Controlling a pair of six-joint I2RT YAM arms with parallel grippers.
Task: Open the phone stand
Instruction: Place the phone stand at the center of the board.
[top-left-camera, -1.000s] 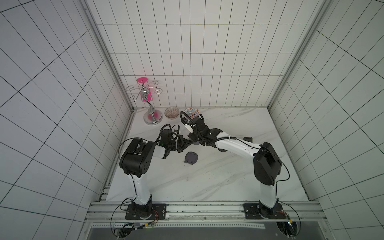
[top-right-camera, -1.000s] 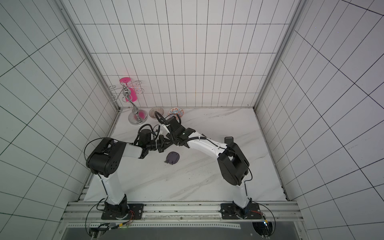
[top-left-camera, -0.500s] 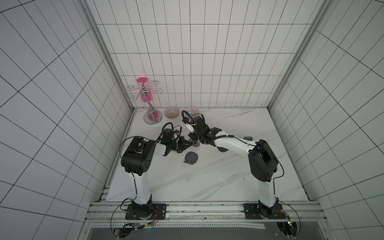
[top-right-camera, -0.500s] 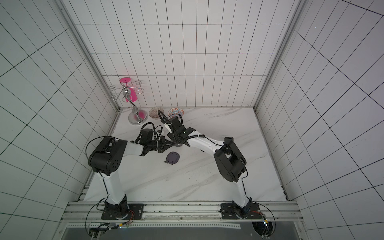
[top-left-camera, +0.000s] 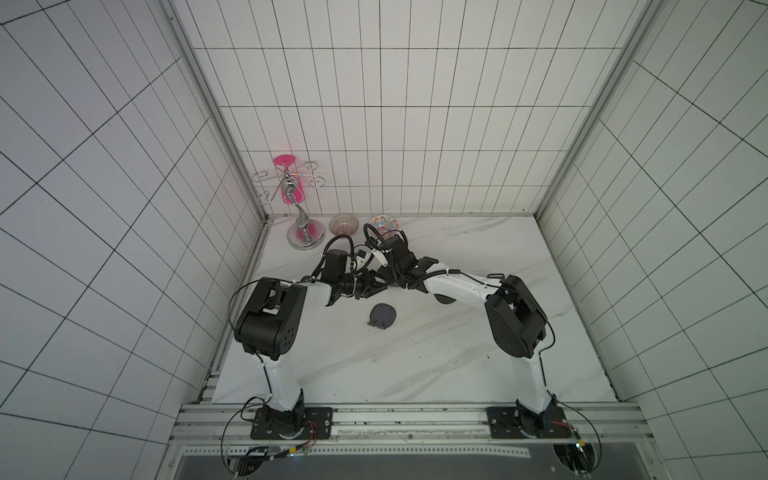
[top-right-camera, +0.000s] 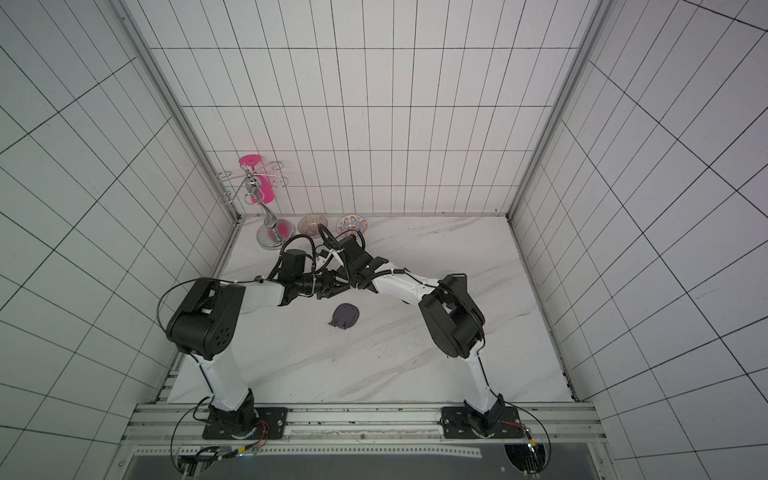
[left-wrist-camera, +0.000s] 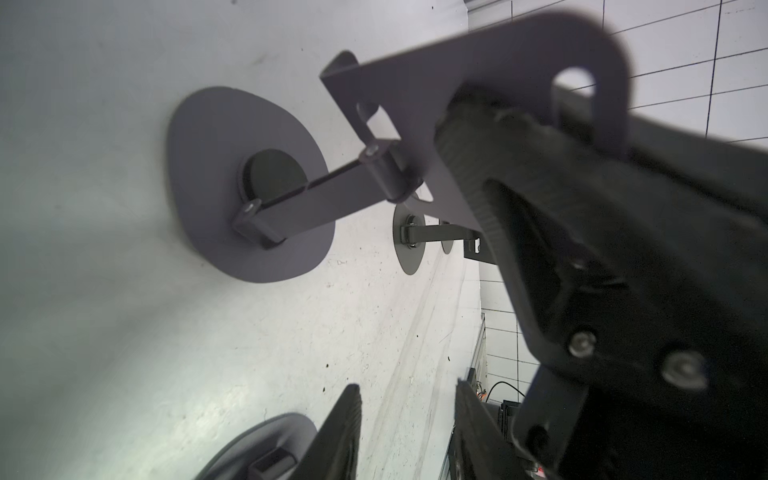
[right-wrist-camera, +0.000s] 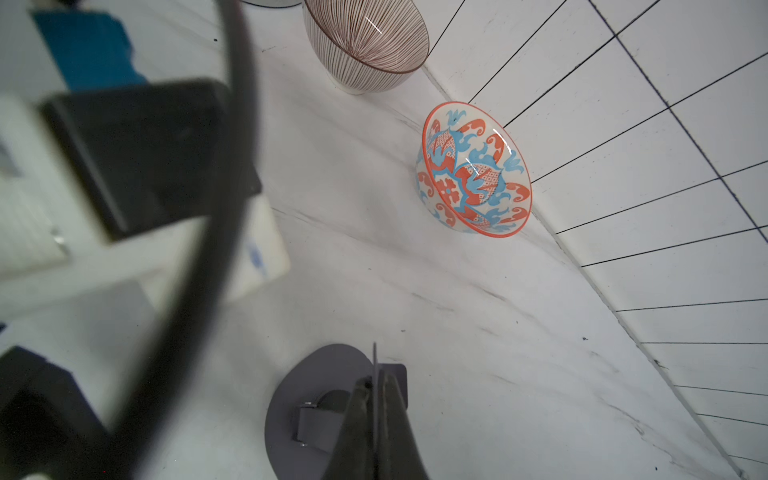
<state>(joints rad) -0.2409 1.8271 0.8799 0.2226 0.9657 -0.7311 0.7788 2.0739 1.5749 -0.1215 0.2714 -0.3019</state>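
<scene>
Phone stand (top-left-camera: 382, 316) sits mid-desk (top-left-camera: 415, 365), base flat, hinged arm raised. Right gripper (right-wrist-camera: 375, 380) is clenched on its top plate's edge. Left gripper (left-wrist-camera: 406, 388) hangs just beside, jaws apart and empty. Left arm (top-left-camera: 316, 293) and right arm (top-left-camera: 453, 286) bend at the elbows, forearms converging low.

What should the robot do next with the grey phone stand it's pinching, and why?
Probably open the right gripper and back it away. The phone stand already looks unfolded, with its base flat on the table and its top plate lifted on the hinged arm. The left gripper is open and holds nothing.
</scene>
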